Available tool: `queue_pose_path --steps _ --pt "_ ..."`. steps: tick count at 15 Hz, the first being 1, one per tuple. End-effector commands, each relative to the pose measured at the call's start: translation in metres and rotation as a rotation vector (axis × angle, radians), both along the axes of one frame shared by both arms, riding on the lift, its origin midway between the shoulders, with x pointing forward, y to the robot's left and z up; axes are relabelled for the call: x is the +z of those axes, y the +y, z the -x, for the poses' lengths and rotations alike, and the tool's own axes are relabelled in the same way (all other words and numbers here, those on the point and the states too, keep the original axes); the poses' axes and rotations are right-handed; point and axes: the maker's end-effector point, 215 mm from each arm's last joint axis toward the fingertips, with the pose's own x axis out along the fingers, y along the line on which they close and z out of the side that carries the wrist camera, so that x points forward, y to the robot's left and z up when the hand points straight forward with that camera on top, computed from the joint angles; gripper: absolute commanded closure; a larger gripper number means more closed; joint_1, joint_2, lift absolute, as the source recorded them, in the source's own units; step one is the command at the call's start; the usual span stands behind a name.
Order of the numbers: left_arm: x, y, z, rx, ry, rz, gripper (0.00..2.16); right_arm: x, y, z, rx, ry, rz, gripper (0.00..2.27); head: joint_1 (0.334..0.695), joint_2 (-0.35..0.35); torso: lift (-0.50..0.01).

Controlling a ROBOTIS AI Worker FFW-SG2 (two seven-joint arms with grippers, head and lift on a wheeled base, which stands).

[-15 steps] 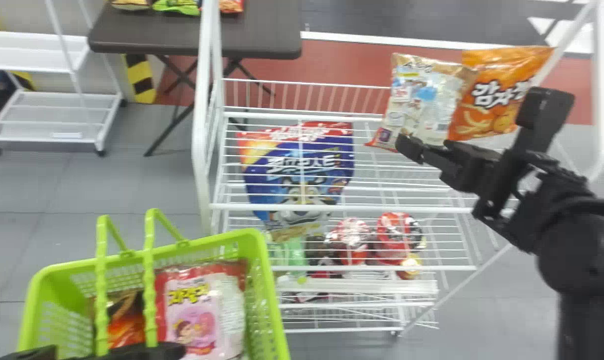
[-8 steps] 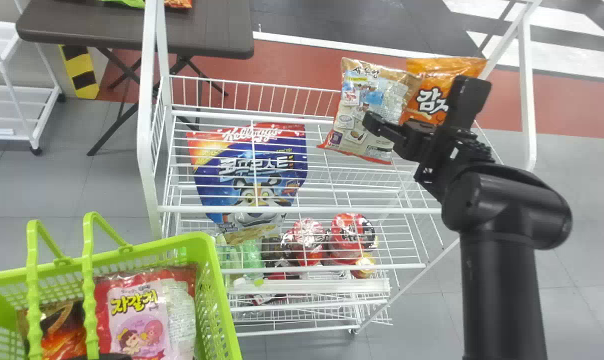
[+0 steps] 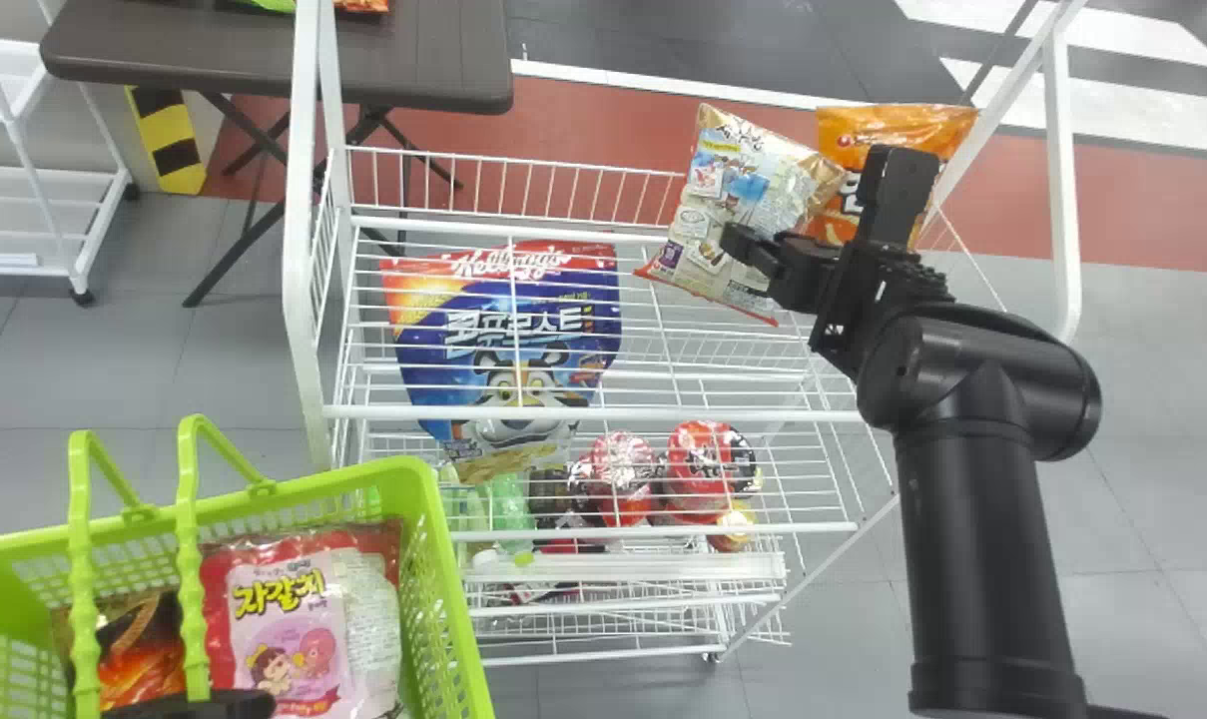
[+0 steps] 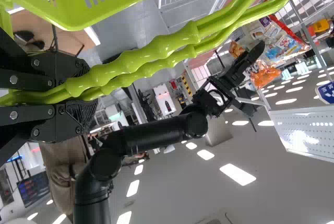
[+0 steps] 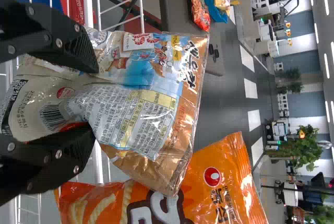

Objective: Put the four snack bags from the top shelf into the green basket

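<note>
Head view: right hand [image 3: 749,252] out over the top of the white wire rack [image 3: 583,411], closed on a tan snack bag [image 3: 708,195]. Right wrist view, as I note it: the film is creased and pinched between the two black fingers [image 5: 78,153]. The bag is partly in front of an orange snack bag [image 3: 898,125].

Left hand [image 3: 214,705] at the green basket [image 3: 448,609]; left wrist view records it clamped round the handles [image 4: 146,57]. Inside the basket: a pink-and-red snack bag [image 3: 289,619] beside a dark bag with orange [image 3: 144,664].

Also noted: blue cereal bag [image 3: 523,335] in the rack, red-wrapped packages [image 3: 698,454] in the rack too, brown counter [image 3: 433,60] behind it, bearing packets.
</note>
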Motion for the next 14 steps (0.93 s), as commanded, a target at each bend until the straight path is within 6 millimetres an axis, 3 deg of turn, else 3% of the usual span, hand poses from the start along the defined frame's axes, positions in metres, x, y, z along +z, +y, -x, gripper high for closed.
queue_pose_path --steps 1,4,6,8,10,14 --pt "0.002 0.000 0.001 -0.004 -0.001 0.009 2.15 0.003 0.002 0.008 0.006 -0.012 -0.004 2.25 0.695 -0.226 0.000" --pt "0.002 0.000 0.002 -0.004 0.000 0.009 2.15 0.022 0.005 0.022 0.019 -0.062 0.006 2.25 0.695 -0.225 0.000" --pt "0.002 -0.001 0.002 -0.007 -0.001 0.010 2.15 0.046 0.009 0.035 0.031 -0.106 0.000 2.25 0.695 -0.226 0.000" --pt "0.003 -0.002 0.003 -0.010 -0.002 0.011 2.15 0.062 0.025 0.058 0.068 -0.111 -0.025 2.25 0.695 -0.226 0.000" --pt "0.004 -0.003 0.002 -0.011 -0.005 0.011 2.15 0.084 0.057 0.091 0.129 -0.120 -0.056 2.25 0.695 -0.215 0.000" --pt "0.004 -0.002 0.002 -0.011 -0.005 0.008 2.15 0.096 0.152 0.186 0.316 -0.043 -0.131 2.25 0.695 -0.153 0.000"
